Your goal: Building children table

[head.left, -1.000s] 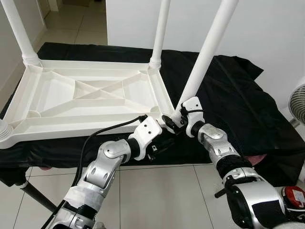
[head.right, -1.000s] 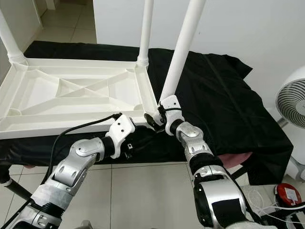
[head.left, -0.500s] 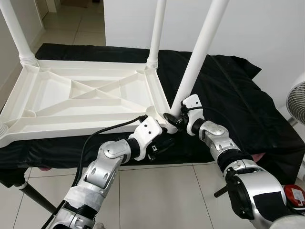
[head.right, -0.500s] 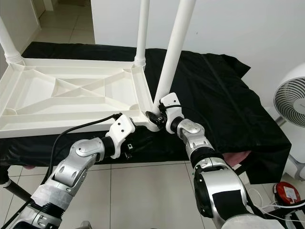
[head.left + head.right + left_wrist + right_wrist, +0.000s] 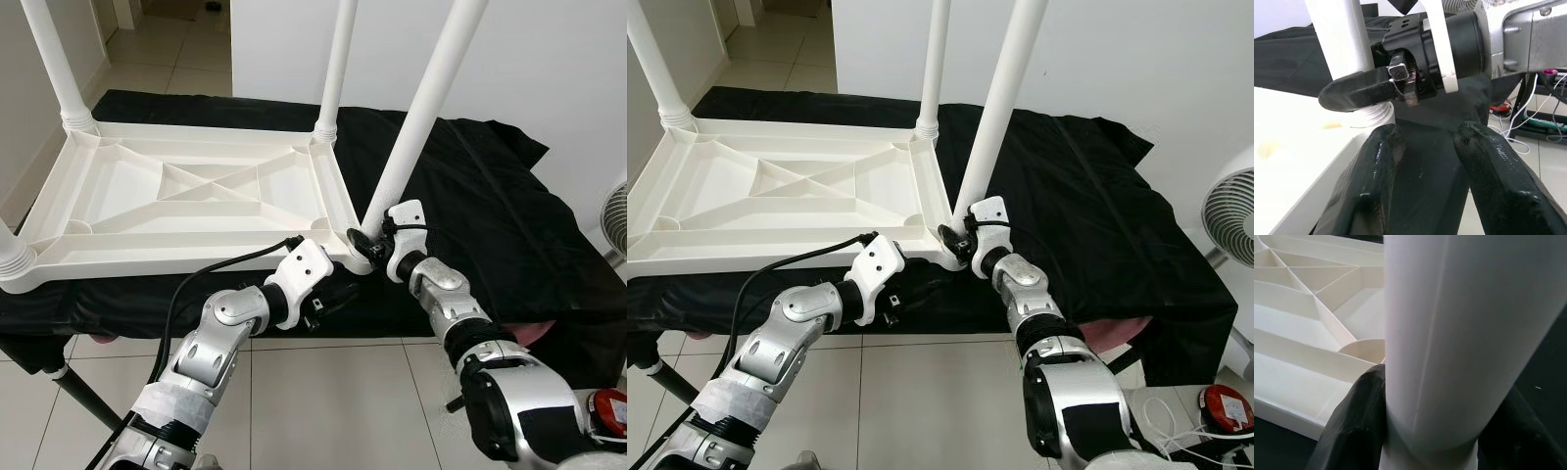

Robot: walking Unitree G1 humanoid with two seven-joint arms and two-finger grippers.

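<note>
At tabletop [image 5: 186,196] corner: right claw [image 5: 367,245] clamps leg [image 5: 416,117].

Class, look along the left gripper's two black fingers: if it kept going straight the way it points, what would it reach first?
Probably the right gripper, clamped on the white table leg just ahead of the open left gripper, beside the upturned tabletop. Depth is hard to judge.

Two head cameras are looking down over the upturned white plastic table [image 5: 186,196]; both wrist cameras are viewing its near-right corner close up.
</note>
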